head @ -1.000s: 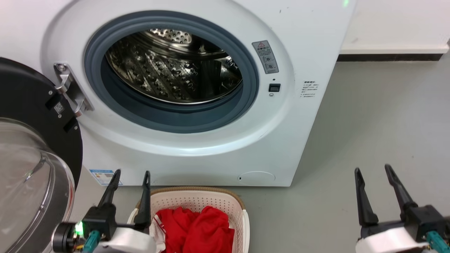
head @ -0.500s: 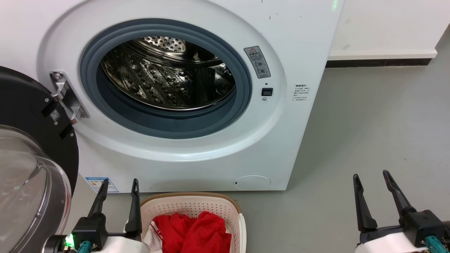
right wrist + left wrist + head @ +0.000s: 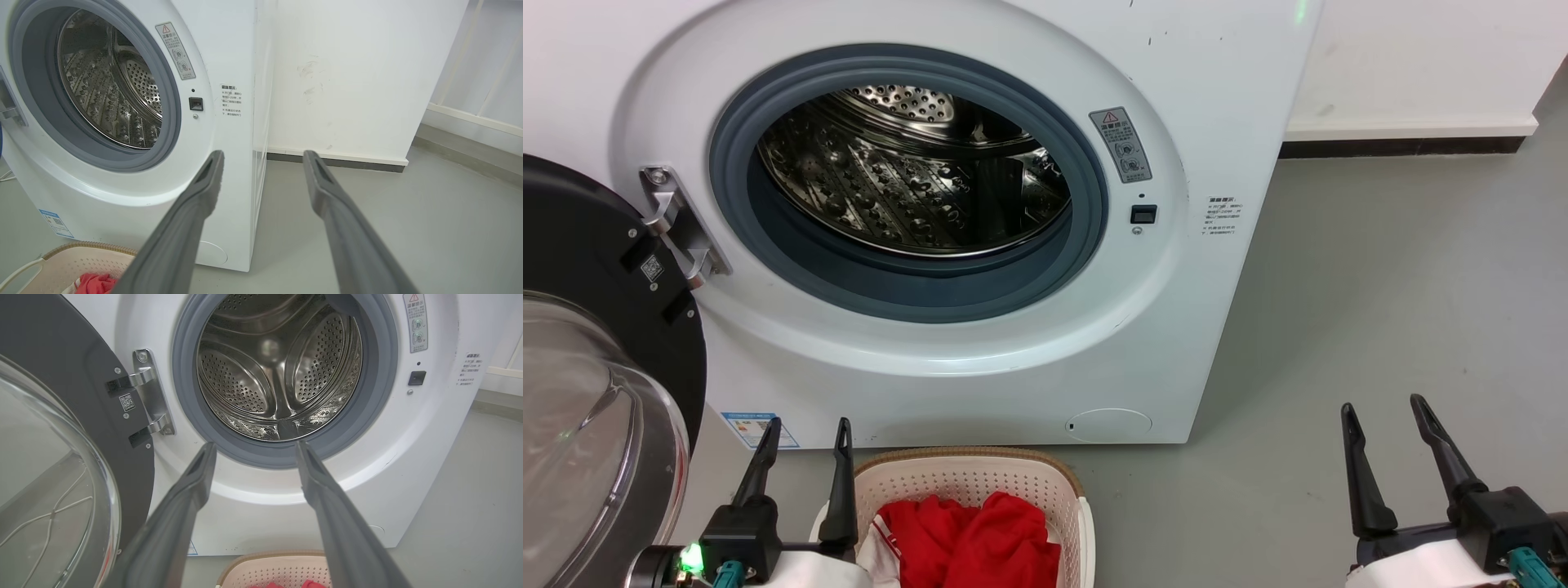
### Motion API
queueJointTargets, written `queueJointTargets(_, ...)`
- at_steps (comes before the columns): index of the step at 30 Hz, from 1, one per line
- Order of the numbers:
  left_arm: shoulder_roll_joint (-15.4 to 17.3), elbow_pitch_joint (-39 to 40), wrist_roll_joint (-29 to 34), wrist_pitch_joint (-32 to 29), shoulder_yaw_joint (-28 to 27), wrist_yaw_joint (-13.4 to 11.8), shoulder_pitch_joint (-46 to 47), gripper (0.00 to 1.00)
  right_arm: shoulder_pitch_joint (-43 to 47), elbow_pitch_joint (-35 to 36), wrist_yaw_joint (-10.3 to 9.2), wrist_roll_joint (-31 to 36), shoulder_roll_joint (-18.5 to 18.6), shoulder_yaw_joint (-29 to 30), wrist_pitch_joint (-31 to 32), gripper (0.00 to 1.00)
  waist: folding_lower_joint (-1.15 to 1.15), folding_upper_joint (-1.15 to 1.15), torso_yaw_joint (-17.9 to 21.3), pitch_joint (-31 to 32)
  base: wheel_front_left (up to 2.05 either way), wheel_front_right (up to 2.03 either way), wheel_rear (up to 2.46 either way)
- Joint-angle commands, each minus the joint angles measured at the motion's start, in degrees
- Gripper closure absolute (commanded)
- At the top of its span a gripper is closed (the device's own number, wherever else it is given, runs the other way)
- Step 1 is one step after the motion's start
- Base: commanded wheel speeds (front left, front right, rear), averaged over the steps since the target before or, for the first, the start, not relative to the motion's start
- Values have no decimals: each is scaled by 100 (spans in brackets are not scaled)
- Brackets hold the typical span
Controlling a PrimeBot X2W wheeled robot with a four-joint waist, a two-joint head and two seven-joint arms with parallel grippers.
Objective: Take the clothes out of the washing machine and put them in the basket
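Head view showed the washing machine (image 3: 1201,343) with its door (image 3: 596,245) swung wide at nine o'clock and the steel drum (image 3: 907,188) bare wherever it could be seen. The clothes (image 3: 980,539) lay bunched as a red heap, with a white stripe at one edge, inside the basket (image 3: 980,478), which stood on the floor (image 3: 1380,286) at six o'clock from the porthole, just in front of the washer.

From the left gripper (image 3: 808,425) the heap sat at about four o'clock, just beside its inner finger. From the right gripper (image 3: 1382,404) it lay at about eight o'clock, well apart. The left arm was plainly the nearer. The heap ran off the bottom edge, so its long axis could not be told.

Both arms were held low and level, their fingers pointing toward twelve o'clock. Each pair stood apart and held nothing. The left pair aimed at the porthole, the right at open floor past the washer's corner.

With nothing red in the visible drum, the task looked finished, or nearly so. Any further reach would likely fall to the left arm.
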State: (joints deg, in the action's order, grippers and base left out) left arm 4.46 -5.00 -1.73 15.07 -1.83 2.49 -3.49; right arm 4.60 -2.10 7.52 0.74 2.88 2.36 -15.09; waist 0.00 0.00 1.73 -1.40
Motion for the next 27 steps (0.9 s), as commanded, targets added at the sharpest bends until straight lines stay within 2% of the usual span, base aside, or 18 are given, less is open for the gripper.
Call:
queueJointTargets(1,-26,8,28,15,3,-19,-37,0,-88,-7,-6,17,-1,-10,-11,0,0,0,-2,-1,0,0,0)
queueJointTargets(8,-50,8,45,15,-38,-34,-47,0,-99,-11,-5,34,-1,-26,-11,0,0,0,-6,-10,0,0,0)
queueJointTargets(25,-98,19,-45,15,-119,139,-33,0,-100,-39,-5,-84,-1,-32,-11,0,0,0,20,-17,0,0,0)
queueJointTargets(26,-97,-11,-55,0,-104,125,2,100,-26,-34,-1,-82,0,-35,0,100,0,0,20,-16,0,0,0)
queueJointTargets(27,-101,-62,-66,-7,-103,125,8,100,-4,-68,0,-90,-1,-40,1,100,0,0,21,-16,0,0,0)
